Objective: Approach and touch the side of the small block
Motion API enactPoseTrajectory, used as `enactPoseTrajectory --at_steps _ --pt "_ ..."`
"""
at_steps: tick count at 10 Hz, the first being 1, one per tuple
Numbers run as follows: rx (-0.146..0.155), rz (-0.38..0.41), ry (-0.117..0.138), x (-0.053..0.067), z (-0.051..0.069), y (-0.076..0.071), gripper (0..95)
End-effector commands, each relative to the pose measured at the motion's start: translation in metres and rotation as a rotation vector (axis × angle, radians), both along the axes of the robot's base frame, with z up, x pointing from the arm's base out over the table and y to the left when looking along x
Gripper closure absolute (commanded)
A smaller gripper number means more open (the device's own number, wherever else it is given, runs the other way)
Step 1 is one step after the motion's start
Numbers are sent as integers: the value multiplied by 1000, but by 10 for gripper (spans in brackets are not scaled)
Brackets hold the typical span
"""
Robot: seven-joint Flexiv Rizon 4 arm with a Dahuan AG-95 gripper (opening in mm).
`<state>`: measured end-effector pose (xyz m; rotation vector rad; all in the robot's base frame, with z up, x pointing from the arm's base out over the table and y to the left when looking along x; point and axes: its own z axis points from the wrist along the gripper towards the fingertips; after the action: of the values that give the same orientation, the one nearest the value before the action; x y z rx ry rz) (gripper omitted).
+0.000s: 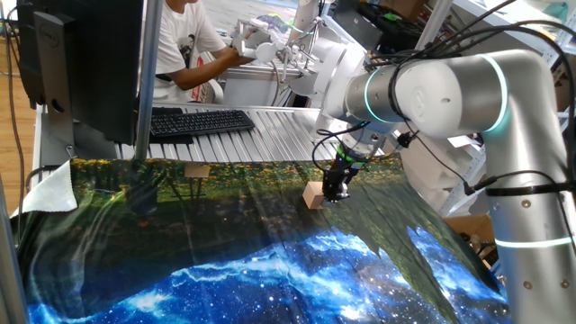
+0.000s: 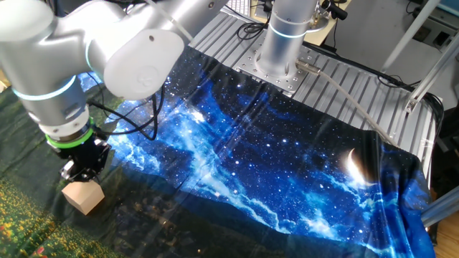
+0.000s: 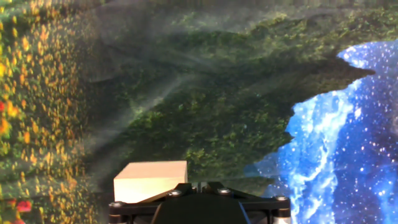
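The small block (image 1: pixel 313 195) is a light tan cube that lies on the printed cloth at the green forest part. It also shows in the other fixed view (image 2: pixel 83 196) and at the lower left of the hand view (image 3: pixel 149 180). My gripper (image 1: pixel 336 192) is low over the cloth, right beside the block's right side. Its black fingertips (image 3: pixel 186 187) are pressed together and hold nothing. In the other fixed view the gripper (image 2: pixel 79 174) stands just behind the block. I cannot tell whether it touches the block.
A flatter tan rectangular piece (image 1: pixel 196 171) lies at the cloth's far edge. Behind it are a keyboard (image 1: pixel 200 121), a monitor (image 1: pixel 85 63) and a seated person (image 1: pixel 184 45). The arm's base (image 2: pixel 281 43) stands on the ribbed metal table.
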<state>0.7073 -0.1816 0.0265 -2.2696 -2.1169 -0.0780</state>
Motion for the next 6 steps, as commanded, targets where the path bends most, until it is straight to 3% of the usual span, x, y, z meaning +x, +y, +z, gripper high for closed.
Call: enactPoseTrajectory --at_steps 1,6 --pt "1 -1 -2 -3 0 0 950" --pt "3 -9 -4 -14 2 0 950"
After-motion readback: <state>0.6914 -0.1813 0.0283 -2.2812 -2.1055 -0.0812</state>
